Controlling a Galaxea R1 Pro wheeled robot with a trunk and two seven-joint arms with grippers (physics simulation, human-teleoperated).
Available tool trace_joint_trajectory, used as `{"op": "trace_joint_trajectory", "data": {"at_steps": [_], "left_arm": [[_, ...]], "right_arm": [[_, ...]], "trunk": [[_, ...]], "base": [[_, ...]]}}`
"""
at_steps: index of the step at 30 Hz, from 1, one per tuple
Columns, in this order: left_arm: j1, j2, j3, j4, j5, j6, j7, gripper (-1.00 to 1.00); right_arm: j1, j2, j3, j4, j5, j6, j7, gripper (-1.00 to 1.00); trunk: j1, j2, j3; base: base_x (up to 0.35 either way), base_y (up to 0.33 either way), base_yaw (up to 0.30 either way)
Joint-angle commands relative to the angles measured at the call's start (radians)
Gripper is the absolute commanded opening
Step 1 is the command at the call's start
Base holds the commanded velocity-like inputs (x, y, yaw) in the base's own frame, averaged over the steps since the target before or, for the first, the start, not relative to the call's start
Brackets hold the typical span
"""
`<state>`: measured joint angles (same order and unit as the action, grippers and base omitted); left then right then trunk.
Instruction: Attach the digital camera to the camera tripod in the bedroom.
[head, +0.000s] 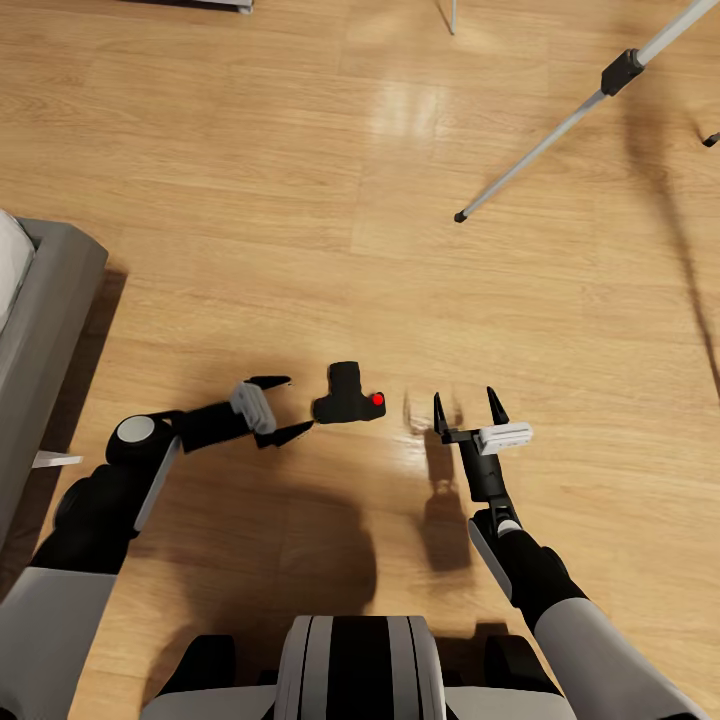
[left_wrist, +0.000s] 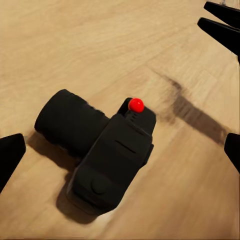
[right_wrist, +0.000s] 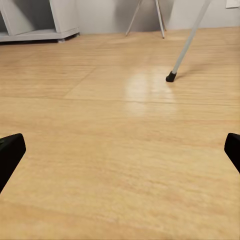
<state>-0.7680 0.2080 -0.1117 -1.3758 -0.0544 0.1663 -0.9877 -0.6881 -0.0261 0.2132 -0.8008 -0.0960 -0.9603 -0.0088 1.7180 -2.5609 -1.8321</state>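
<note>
Light wooden plank floor (head: 300, 200) fills the head view, with a grey bed frame (head: 40, 310) at the left edge. Small matte-black digital camera (head: 347, 399) with a stubby lens and red round button lies on the floor at centre, just beside the tips of the left gripper (head: 282, 407), whose jaws stand apart and empty. Right gripper (head: 468, 405) hovers to the camera's right, jaws also wide apart, holding nothing.

Handling guess: rigid, compact, probably light, with a smooth plastic shell that may slip; best taken across the flat body sides, not the round lens barrel, which would roll in the grip.

Left wrist view gives camera (left_wrist: 100, 150) detail the head view lacks: lens pointing away, body tilted, red button on top, plus the other gripper's dark tips at upper right. Right wrist view adds a silver-grey tripod leg with black foot (right_wrist: 171, 76) and grey cube shelving (right_wrist: 35, 20) at upper left. Head view catches the tripod leg (head: 560, 130) at upper right; tripod head unseen, so mount height unclear.
</note>
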Motion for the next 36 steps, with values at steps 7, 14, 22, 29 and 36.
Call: {"op": "trace_joint_trajectory", "data": {"at_steps": [7, 14, 22, 29, 36], "left_arm": [[0.000, -0.004, 0.015, 0.002, -0.001, 0.011, 0.031, 1.00], [0.000, -0.025, 0.019, 0.007, -0.001, 0.013, 0.055, 1.00], [0.000, -0.029, 0.021, 0.013, -0.001, 0.014, 0.062, 1.00], [0.000, -0.030, 0.021, 0.019, -0.001, 0.014, 0.063, 1.00], [-0.001, -0.030, 0.021, 0.029, -0.001, 0.015, 0.062, 1.00]], "right_arm": [[-0.001, -0.001, 0.006, 0.001, -0.010, -0.003, -0.001, 1.00], [-0.001, -0.001, 0.005, 0.013, -0.010, -0.003, -0.001, 1.00], [-0.001, -0.001, 0.005, 0.019, -0.010, -0.003, -0.002, 1.00], [-0.001, -0.001, 0.005, 0.020, -0.010, -0.003, -0.002, 1.00], [-0.001, -0.001, 0.005, 0.020, -0.010, -0.003, -0.002, 1.00]], "trunk": [[0.000, 0.000, 0.000], [0.000, 0.000, 0.000], [0.000, 0.000, 0.000], [0.000, 0.000, 0.000], [0.000, 0.000, 0.000]], "base": [[0.000, 0.000, 0.000], [0.000, 0.000, 0.000], [0.000, 0.000, 0.000], [0.000, 0.000, 0.000], [0.000, 0.000, 0.000]]}}
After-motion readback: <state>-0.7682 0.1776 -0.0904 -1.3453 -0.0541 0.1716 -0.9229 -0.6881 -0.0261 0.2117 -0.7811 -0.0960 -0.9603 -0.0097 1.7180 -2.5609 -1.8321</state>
